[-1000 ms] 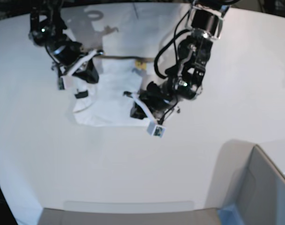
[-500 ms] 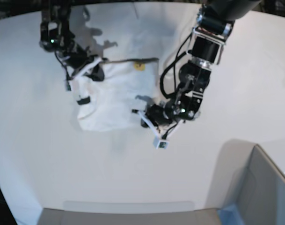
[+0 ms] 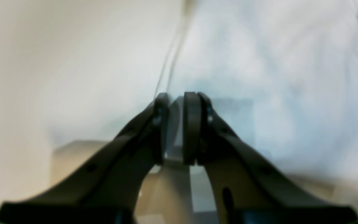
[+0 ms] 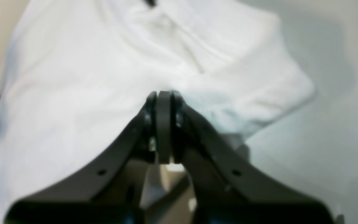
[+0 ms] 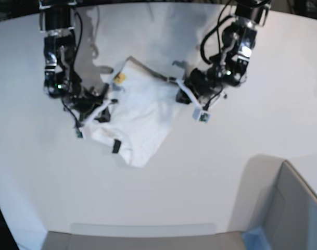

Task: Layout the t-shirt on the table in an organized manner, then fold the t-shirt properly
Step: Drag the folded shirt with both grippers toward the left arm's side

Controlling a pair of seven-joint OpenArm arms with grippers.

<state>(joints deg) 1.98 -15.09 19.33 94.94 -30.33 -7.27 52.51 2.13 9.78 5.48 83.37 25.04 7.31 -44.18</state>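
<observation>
White and smooth, the table point(image 5: 210, 172) fills nearly the whole base view, with a grey box point(image 5: 291, 213) edged in blue at its near right corner. Toward the far side of the table lies the t-shirt point(image 5: 140, 112), plain white side up, bunched and skewed so one corner points toward the near edge. The robot's two dark arms flank the shirt. The left gripper point(image 5: 181, 89) sits at the shirt's right edge in that view; its wrist camera shows the jaws point(image 3: 176, 124) a little apart with what looks like a thin edge of cloth between them, though the blur leaves this uncertain. The right gripper point(image 5: 98, 104) is at the shirt's left edge, its jaws point(image 4: 163, 124) pressed together and reaching onto the cloth; whether fabric is caught there I cannot tell. A small orange-yellow tag point(image 5: 118, 78) shows near the shirt's far edge, and a small black label point(image 5: 115, 146) sits near its nearer left edge.
</observation>
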